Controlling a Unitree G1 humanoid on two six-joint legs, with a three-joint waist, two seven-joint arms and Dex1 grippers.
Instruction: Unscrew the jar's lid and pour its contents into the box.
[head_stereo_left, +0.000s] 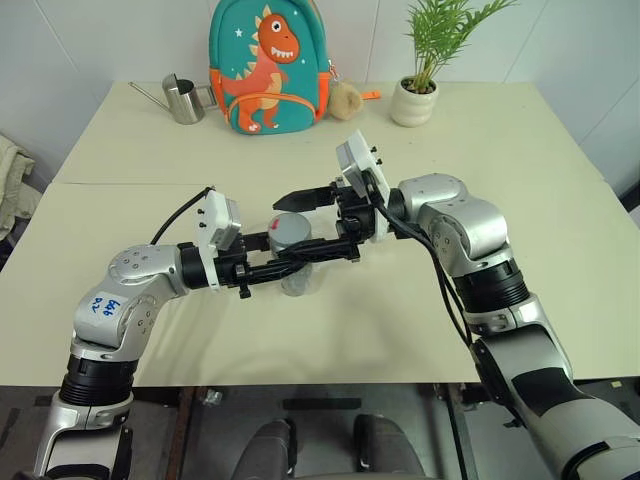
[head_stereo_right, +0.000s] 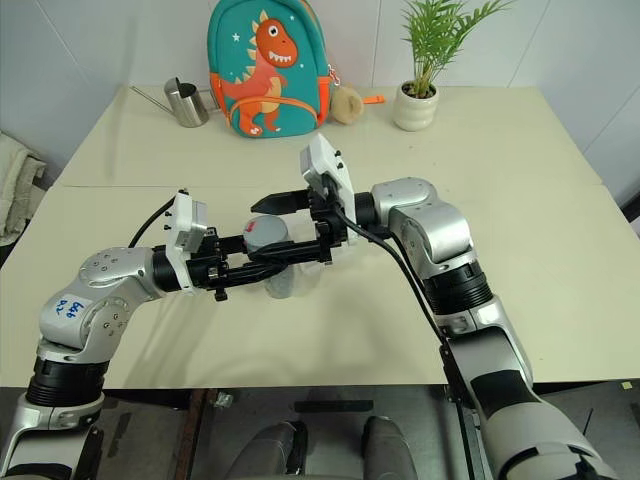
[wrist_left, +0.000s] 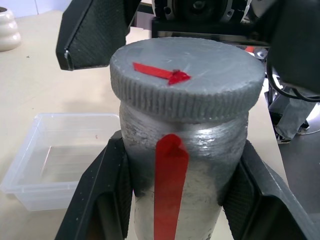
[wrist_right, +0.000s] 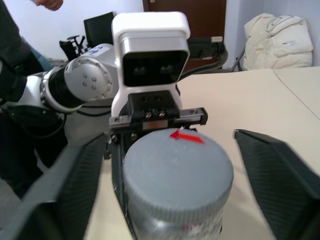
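Clamping jar (wrist_left: 175, 170) w/ left gripper (head_stereo_left: 318, 250), right gripper (wrist_right: 165, 170) fingers apart around lid (wrist_left: 187, 80)

A pale cream table (head_stereo_left: 560, 250) carries everything, made of two tops with a seam running across it behind the arms. Taking the dinosaur backpack (head_stereo_left: 268, 68) at the far edge as landmark: a steel watering can (head_stereo_left: 183, 100) stands just to its left, a tan plush toy (head_stereo_left: 346, 99) touches its right side, and a potted plant (head_stereo_left: 414, 100) in a white pot stands farther right. Well nearer than the backpack, a clear plastic box (wrist_left: 60, 155) lies on the tabletop.
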